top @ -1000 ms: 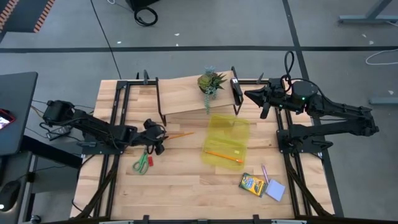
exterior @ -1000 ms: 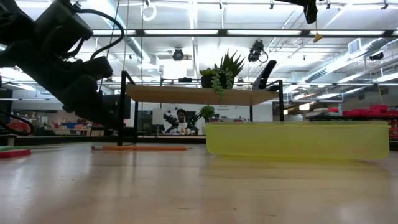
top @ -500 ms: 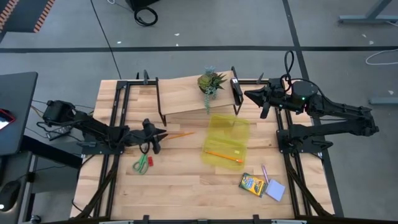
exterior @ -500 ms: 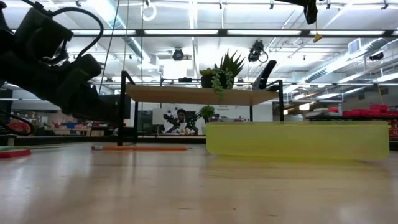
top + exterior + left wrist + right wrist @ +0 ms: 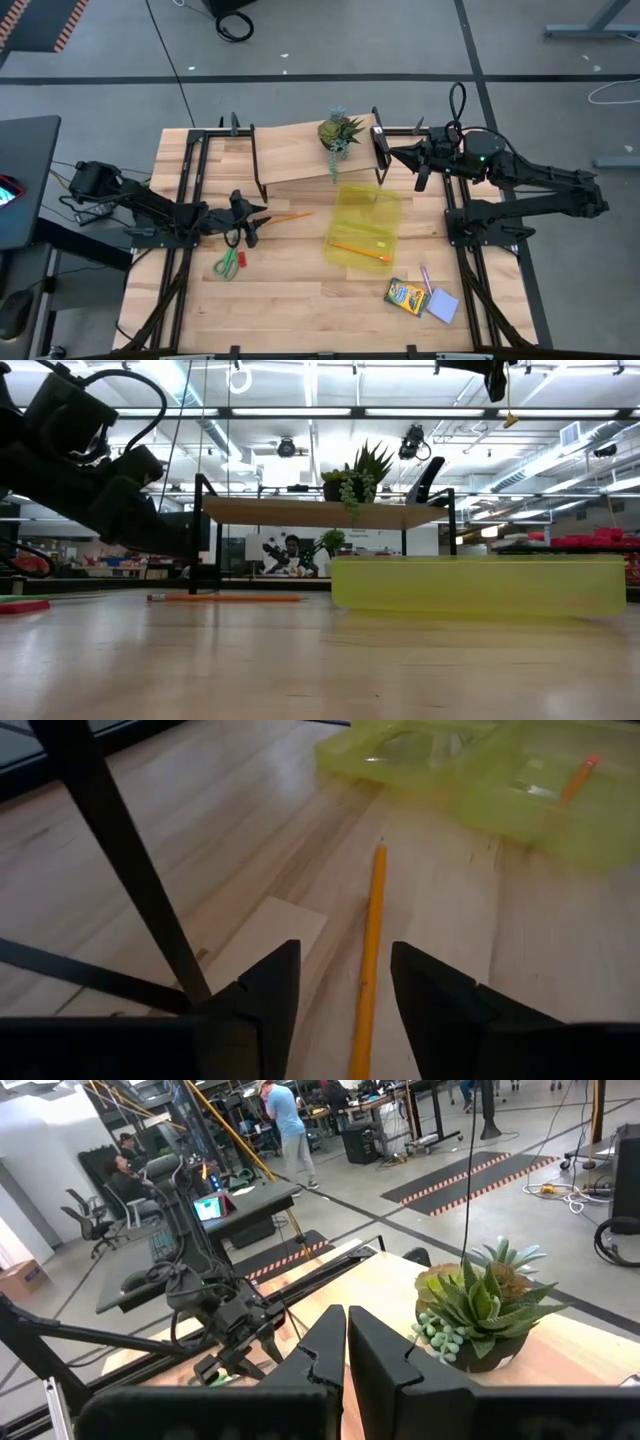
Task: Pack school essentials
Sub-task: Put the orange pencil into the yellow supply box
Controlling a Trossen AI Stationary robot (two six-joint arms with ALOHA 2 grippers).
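My left gripper [image 5: 255,214] [image 5: 345,970] is open and low over the table's left half. Its fingers stand on either side of one end of an orange pencil [image 5: 370,945] [image 5: 291,216] that lies flat on the wood, and I see no touch. Green-handled scissors [image 5: 230,262] lie nearer, on the left. A second orange pencil [image 5: 358,250] lies inside the translucent yellow pouch [image 5: 365,225]. The crayon box [image 5: 405,296], pink pen [image 5: 427,278] and pale blue notepad [image 5: 443,305] lie at the near right. My right gripper [image 5: 392,152] [image 5: 346,1325] is shut, raised at the far right.
A raised wooden shelf [image 5: 300,152] on black legs stands at the far edge and carries the potted spiky plant [image 5: 340,131] [image 5: 480,1305]. One shelf leg [image 5: 120,850] stands close beside my left fingers. Bare wood lies between the scissors and the crayon box. People sit in the room beyond.
My left gripper has tipped closer to level, with its open fingers pointing along the pencil toward the pouch. It then held still. My right arm has shifted slightly toward the table's left. Nothing on the table has moved.
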